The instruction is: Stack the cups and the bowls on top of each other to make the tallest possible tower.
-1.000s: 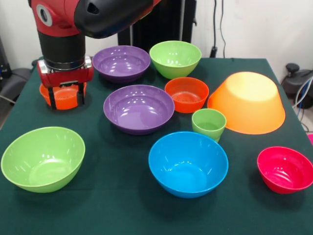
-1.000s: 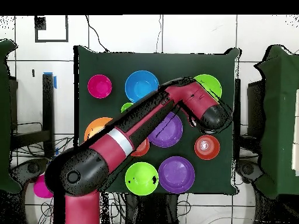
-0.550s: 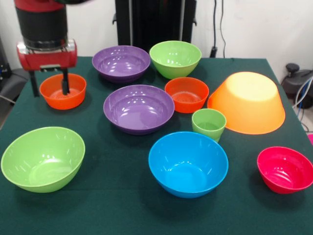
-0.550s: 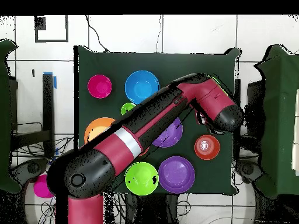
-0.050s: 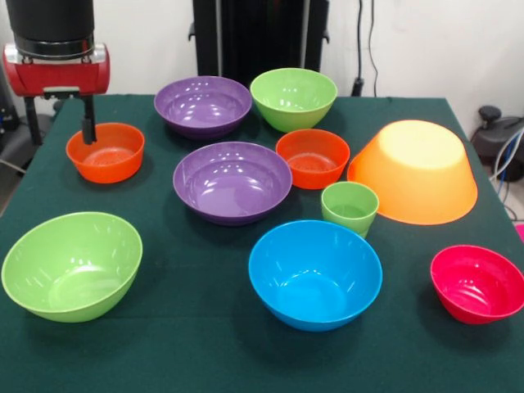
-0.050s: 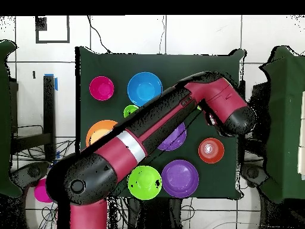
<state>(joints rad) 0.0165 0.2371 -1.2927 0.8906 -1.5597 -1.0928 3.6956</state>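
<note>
My desk [image 5: 205, 344] keeps bare cloth along its near edge. The orange-yellow bowl [image 5: 417, 172] lies upside down by one side edge, the cup [image 5: 350, 208] just beside it. My claw [image 5: 59, 129] hangs released and empty over the opposite edge, one finger [image 5: 88, 129] at the orange-red bowl [image 5: 105, 152]. From overhead my arm [image 6: 155, 128] hides several bowls.

Dark green table [image 5: 205, 360] with nine scattered bowls [image 5: 315, 274] and one light-green cup [image 5: 350, 208]
</note>
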